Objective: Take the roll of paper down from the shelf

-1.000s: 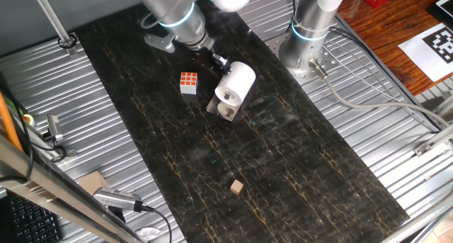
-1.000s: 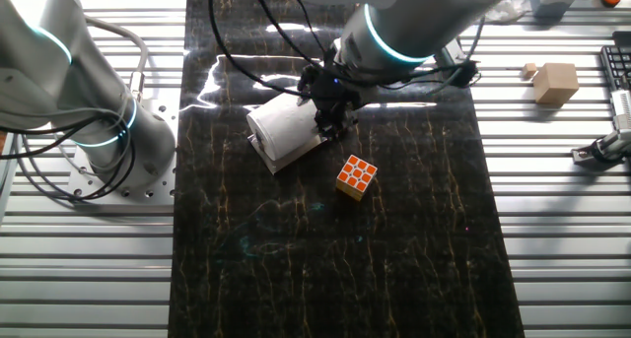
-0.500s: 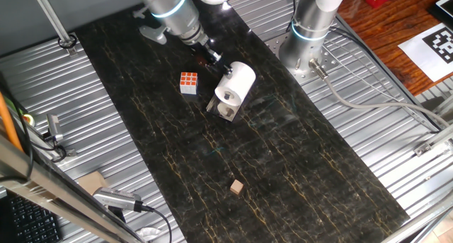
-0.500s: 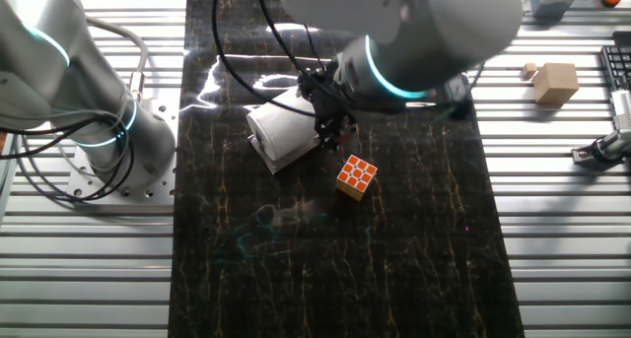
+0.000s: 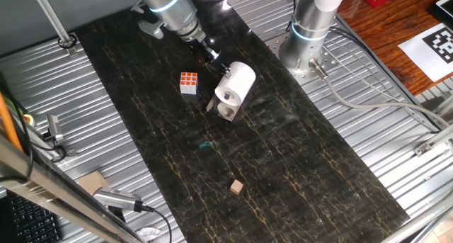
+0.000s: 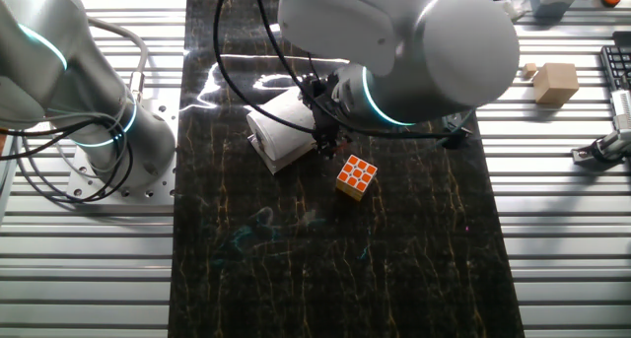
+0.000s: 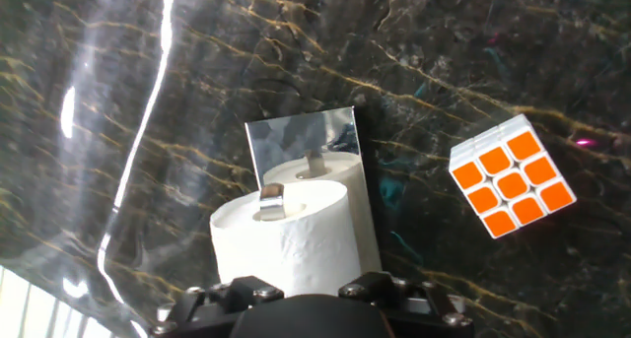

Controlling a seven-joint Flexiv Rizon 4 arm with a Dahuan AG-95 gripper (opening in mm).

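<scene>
The white roll of paper [image 5: 236, 83] lies on its side on the small shiny metal shelf [image 5: 221, 110], mid-table, its hollow end facing forward. It also shows in the other fixed view [image 6: 281, 128] and fills the lower middle of the hand view [image 7: 286, 235], with the shelf's mirror-like plate [image 7: 296, 141] behind it. A small shiny metal piece sits at the roll's hole. My gripper [image 5: 214, 59] is at the roll's far end, close against it [image 6: 322, 131]. Its fingers are too small and dark to read, and the hand view shows only the hand's body.
An orange-and-white puzzle cube [image 5: 188, 82] lies just left of the roll [image 7: 513, 175]. A small tan wooden block [image 5: 236, 188] sits nearer the front. A second arm's base [image 5: 308, 41] stands at the back right. Ribbed metal borders the dark mat.
My arm's upper body has swung up and to the left in one fixed view, and the hand has tilted, while the gripper tip has stayed nearly in place at the roll's far end. The roll and shelf have not moved.
</scene>
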